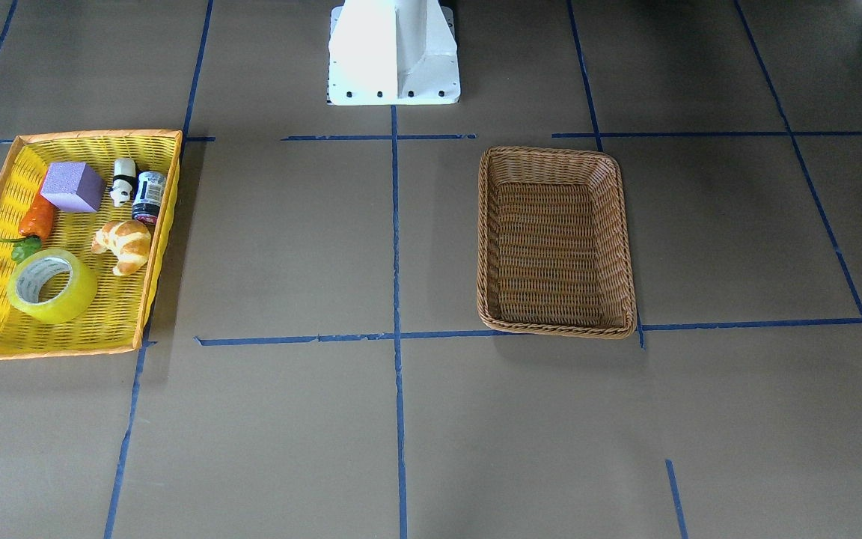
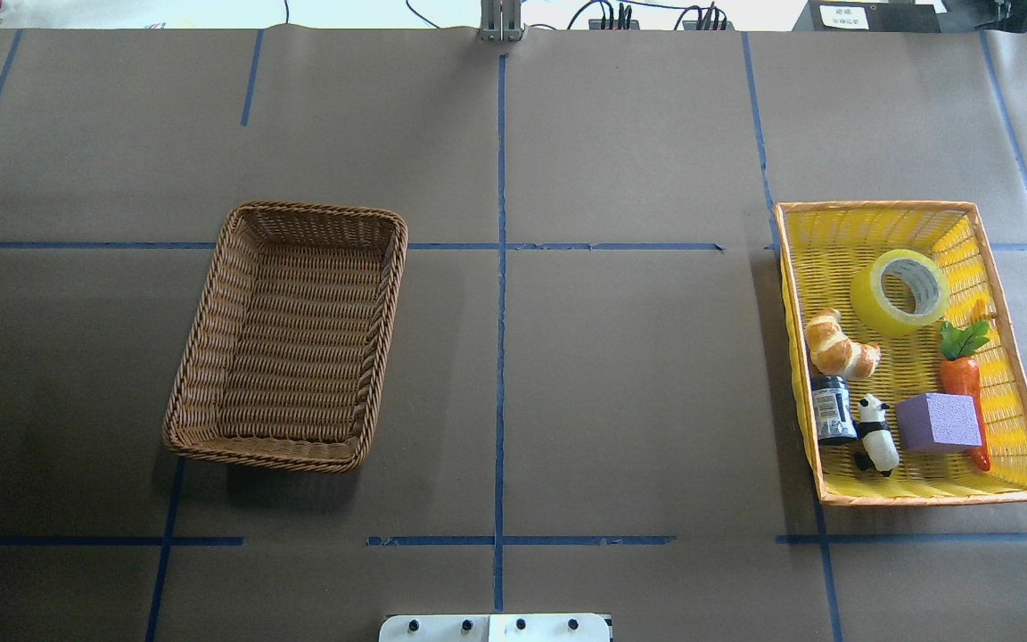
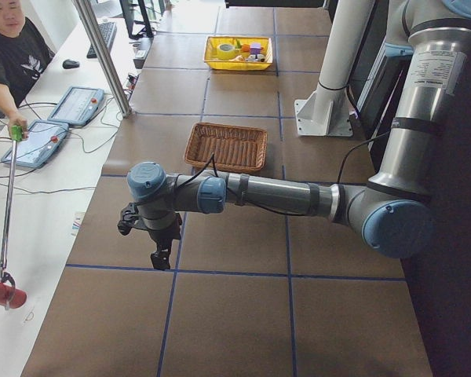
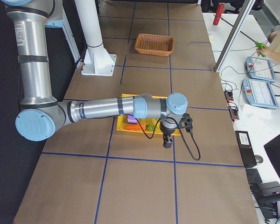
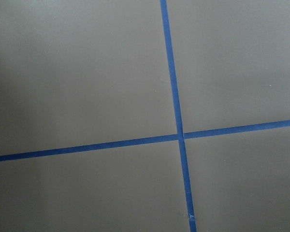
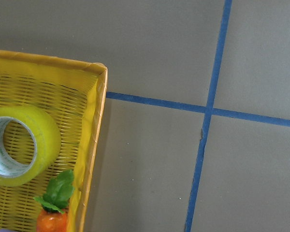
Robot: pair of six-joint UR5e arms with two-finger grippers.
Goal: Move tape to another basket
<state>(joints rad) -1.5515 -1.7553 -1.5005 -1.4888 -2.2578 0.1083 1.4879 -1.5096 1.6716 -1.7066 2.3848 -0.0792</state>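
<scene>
My right gripper hangs by a corner of the yellow tray; finger state, cannot tell. My left gripper is over bare table; cannot tell either. The tape lies in that tray, near the croissant. The brown basket sits well apart.

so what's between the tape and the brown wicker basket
In the overhead view, only the yellow tray's wall, then bare table crossed by one blue line, lies between the tape and the wicker basket.
</scene>
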